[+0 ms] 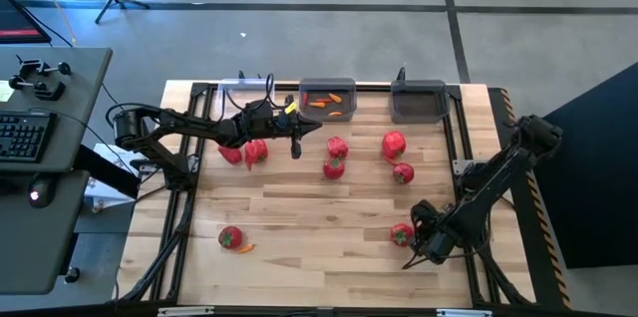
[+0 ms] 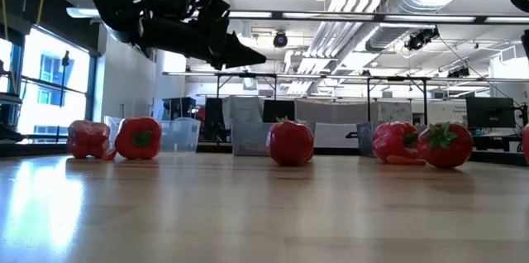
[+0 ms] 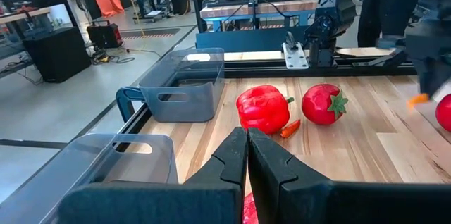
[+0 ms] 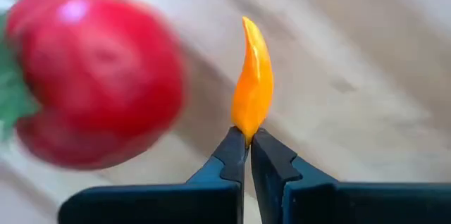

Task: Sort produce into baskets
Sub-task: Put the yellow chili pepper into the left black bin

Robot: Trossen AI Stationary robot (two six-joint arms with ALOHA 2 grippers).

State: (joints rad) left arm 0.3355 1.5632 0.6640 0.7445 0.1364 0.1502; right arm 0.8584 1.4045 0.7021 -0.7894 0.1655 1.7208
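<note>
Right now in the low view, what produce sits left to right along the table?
Red bell pepper → second red bell pepper → tomato → third red pepper → tomato with green top.

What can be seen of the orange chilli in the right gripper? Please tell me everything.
The chilli is small, thin and curved, glossy orange-yellow, tapering to a pointed tip that points away from the right gripper. The shut fingertips pinch its blunt end, and nothing else appears to touch it. It hangs above the wooden table, close beside a red tomato with a green top. In the high view this is near the table's front right corner, where the chilli itself is too small to make out.
</note>
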